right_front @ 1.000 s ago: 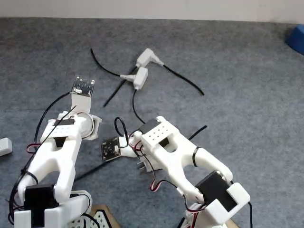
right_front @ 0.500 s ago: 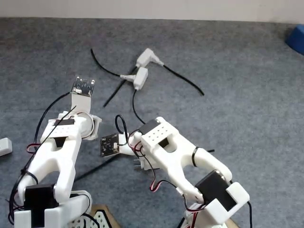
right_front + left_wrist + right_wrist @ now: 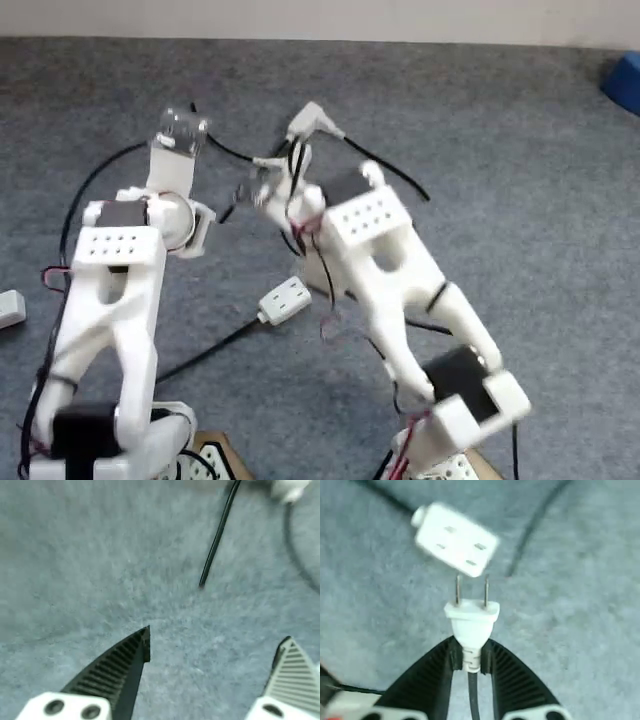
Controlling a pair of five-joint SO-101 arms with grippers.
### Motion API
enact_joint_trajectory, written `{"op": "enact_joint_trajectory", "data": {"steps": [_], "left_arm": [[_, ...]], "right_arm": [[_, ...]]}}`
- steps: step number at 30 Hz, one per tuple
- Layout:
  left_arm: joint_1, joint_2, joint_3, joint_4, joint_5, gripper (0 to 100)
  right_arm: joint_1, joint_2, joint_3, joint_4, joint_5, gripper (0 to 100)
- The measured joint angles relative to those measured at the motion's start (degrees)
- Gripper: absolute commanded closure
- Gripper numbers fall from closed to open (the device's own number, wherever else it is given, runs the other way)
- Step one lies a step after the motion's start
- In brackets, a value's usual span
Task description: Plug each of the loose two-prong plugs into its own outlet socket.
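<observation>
In the right wrist view my right gripper is shut on a white two-prong plug. Its prongs point at a white outlet socket block, with a small gap between them. From above, that socket block lies on the grey carpet next to the right arm, and its black cord trails toward the near left. Another white plug lies at the far middle. My left gripper is open over bare carpet, short of a loose black cord end. The left arm stretches toward the far left.
Black cords cross the carpet around the far plugs. A white object sits at the left edge and a blue one at the far right corner. The carpet on the right is open.
Both arms have swung away from their bases toward the far plugs. The right arm's wrist left the middle of the carpet, and the white socket block shows there now.
</observation>
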Motion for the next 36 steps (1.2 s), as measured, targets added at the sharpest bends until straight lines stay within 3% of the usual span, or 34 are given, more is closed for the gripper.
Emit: {"op": "enact_joint_trajectory", "data": {"steps": [5, 10, 14, 20, 25, 31, 36], "left_arm": [[2.64, -16.79, 5.54, 3.43, -0.18, 62], [2.37, -38.68, 24.26, -3.87, -2.2, 60], [1.93, -55.82, 39.03, -8.97, -3.25, 56], [-0.44, -76.75, 53.36, -13.71, -6.42, 56], [-2.46, -80.44, 55.3, -14.42, -7.03, 56], [-0.7, -79.74, 55.74, -15.82, -7.03, 57], [0.53, -79.74, 55.74, -15.82, -7.03, 57]], "right_arm": [[2.02, 8.26, -19.52, 3.78, -10.81, 99.0], [2.2, 8.79, -22.07, 0.18, -20.75, 99.0], [1.49, 8.79, -20.57, -4.04, -24.44, 99.0], [-2.9, 8.79, -2.99, -18.99, -25.14, 99.0], [-5.89, 0.0, 17.41, -32.62, -25.14, 99.0], [-7.47, -21.27, 36.31, -35.43, -25.14, 99.0], [-11.43, -31.38, 42.29, -35.43, -25.05, 99.0]]}}
